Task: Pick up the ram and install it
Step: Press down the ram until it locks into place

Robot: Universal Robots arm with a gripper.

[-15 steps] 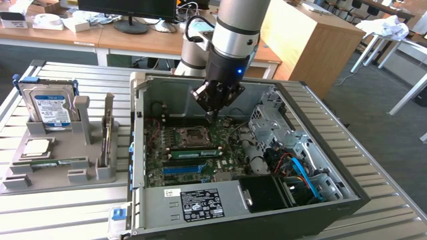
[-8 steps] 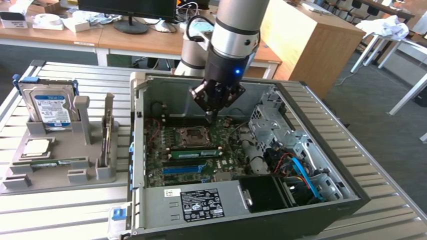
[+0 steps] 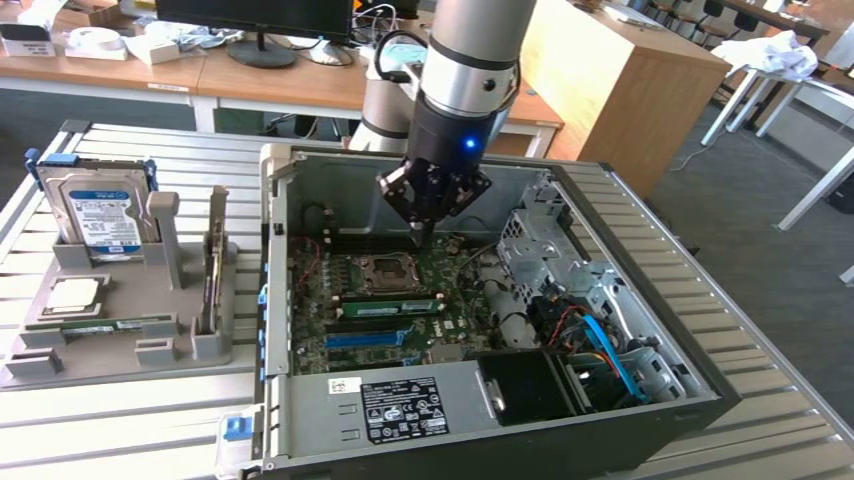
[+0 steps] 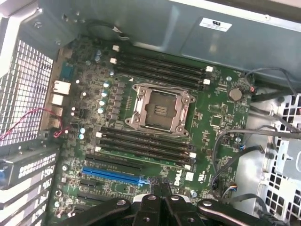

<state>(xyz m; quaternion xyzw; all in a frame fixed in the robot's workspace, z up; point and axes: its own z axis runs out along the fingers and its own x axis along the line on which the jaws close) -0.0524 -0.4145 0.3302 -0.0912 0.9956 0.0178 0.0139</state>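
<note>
My gripper (image 3: 423, 238) hangs inside the open computer case (image 3: 694, 330), well above the motherboard (image 3: 461, 270) and beside the empty processor socket (image 3: 379, 270). Its fingers are pressed together with nothing between them, as the wrist view's gripper (image 4: 161, 184) also shows. A green ram stick (image 3: 387, 304) with dark chips stands in a slot between the socket and the blue slot strip (image 3: 367, 340). Another green ram stick (image 3: 100, 325) lies in the grey holder (image 3: 127, 300) at the exterior view's left. In the wrist view the dark memory slots (image 4: 143, 147) run below the socket (image 4: 159, 109).
The grey holder also carries a hard drive (image 3: 94, 210), a silvery processor chip (image 3: 74, 293) and an upright card (image 3: 214, 275). Cables (image 3: 601, 340) and a drive cage (image 3: 534, 240) crowd the case at the exterior view's right. The power supply (image 3: 400, 405) sits at the front.
</note>
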